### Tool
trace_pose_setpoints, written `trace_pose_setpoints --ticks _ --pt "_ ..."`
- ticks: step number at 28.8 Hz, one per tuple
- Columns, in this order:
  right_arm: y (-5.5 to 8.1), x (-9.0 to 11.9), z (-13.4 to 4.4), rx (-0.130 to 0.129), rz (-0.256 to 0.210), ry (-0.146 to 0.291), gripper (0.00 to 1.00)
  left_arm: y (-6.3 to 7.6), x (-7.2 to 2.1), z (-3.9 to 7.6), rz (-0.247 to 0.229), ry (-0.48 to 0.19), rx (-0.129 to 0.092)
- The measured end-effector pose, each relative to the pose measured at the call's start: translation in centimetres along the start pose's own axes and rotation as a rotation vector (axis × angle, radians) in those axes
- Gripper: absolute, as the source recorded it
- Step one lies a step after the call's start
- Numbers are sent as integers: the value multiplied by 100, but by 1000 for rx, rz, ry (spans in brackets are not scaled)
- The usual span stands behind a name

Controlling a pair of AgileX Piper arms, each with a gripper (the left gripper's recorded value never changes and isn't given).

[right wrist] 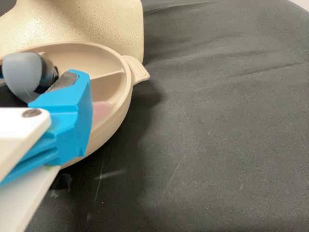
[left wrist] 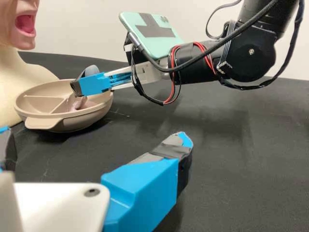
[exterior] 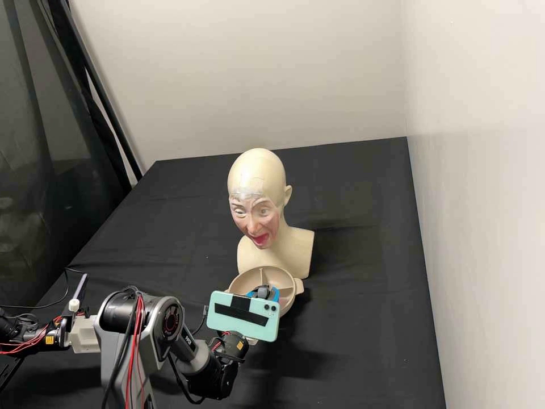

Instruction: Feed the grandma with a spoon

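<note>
Two black tape strips (exterior: 241, 311) cross the back of a mint-green phone (exterior: 238, 326) mounted on the right arm (exterior: 193, 352); white print on that arm's joint is too small to read. The grandma (exterior: 258, 204) is a bald, beige bust with wide eyes and a red open mouth, upright on the black bench (exterior: 352, 255). A beige divided bowl (exterior: 235, 284) sits just in front of her. The right gripper (left wrist: 83, 87) is clamped on the spoon (left wrist: 77, 102), whose handle is grey and whose pale pink end dips into the bowl. The left gripper (left wrist: 91, 142) sits low over the bench, fingers spread wide and holding nothing.
</note>
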Motion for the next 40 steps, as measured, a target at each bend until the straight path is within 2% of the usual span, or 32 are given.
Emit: trace_pose_setpoints --ticks 5,8,11,16,18,25,27,34,40 --pt "17 -11 -21 0 -4 -5 0 0 0 0 0 0 0" --pt "60 -39 -40 10 2 -9 0 0 0 0 0 0 0" --pt "141 -91 -58 25 27 -6 0 0 0 0 0 0 0" --pt "299 -168 -131 73 81 27 0 0 0 0 0 0 0" --pt "366 -207 -149 84 106 35 0 0 0 0 0 0 0" --pt "459 -271 -174 106 132 56 0 2 0 -6 1 2 0" --pt "478 -283 -193 121 139 65 0 2 0 -6 1 2 0" --pt "506 -309 -249 112 142 93 0 10 -2 -34 3 11 -3" --pt "506 -240 -348 106 133 119 0 10 -2 -34 3 11 -3"
